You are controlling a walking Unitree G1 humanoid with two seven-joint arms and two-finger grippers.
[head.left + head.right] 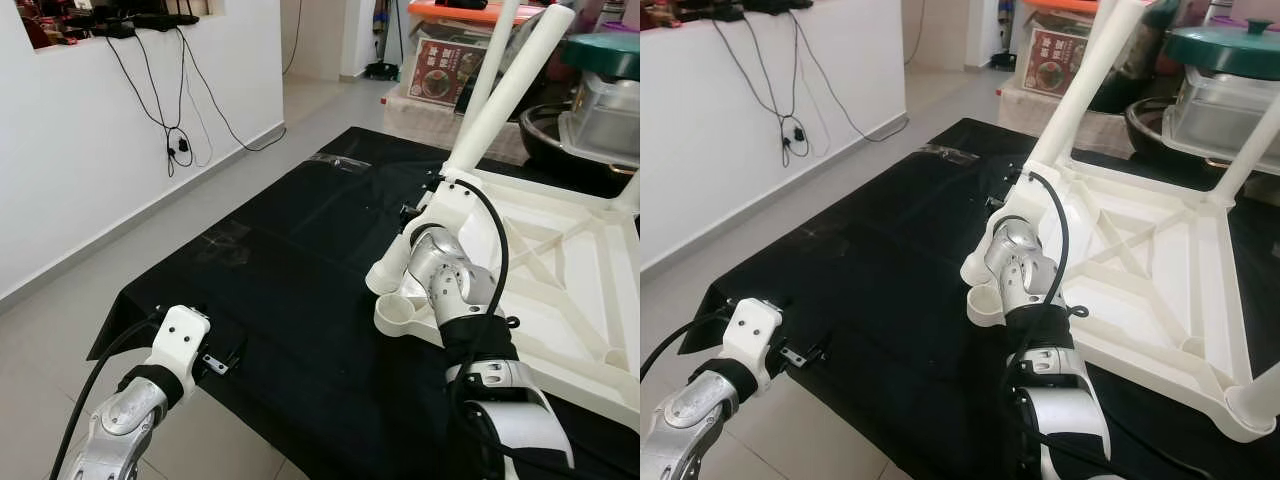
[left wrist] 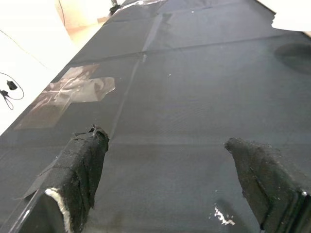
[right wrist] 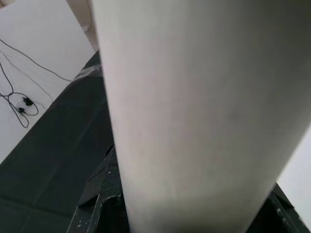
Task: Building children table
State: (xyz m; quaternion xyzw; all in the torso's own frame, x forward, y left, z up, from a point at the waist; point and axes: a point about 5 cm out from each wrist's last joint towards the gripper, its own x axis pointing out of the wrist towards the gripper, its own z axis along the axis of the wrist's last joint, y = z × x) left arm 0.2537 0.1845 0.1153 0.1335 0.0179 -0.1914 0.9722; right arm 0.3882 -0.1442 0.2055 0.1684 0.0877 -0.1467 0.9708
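Black cloth (image 1: 290,260) is covering a low work surface that is standing on a pale tiled floor (image 1: 60,340) beside a white wall (image 1: 80,130) with dangling cables (image 1: 170,110), and clear tape patches are glinting on the fabric. Resting upside down on the far right of this cloth is the white plastic children's table (image 1: 1150,260), its ribbed, cross-braced underside facing up and round legs rising from its corners, while an empty round socket (image 1: 403,317) is waiting at the near corner. The right gripper (image 1: 415,215) is reaching in at the corner where one table leg (image 1: 505,95) is slanting upward, and the wrist view is showing that smooth, matte white tube (image 3: 194,107) running between the black jaws, so they appear to be closing around it, though actual contact is hard to confirm. The left gripper (image 1: 215,360) is hovering low over the near edge of the cloth, its padded jaws spread wide with nothing between them. Judging by the moulded look, the table is probably light and stiff, hollow in the legs and slick to the touch, so a leg would likely slip or twist under a loose grip. Taking hold low on the tube, near its socket, seems the best way of keeping it aligned while pressing it home.
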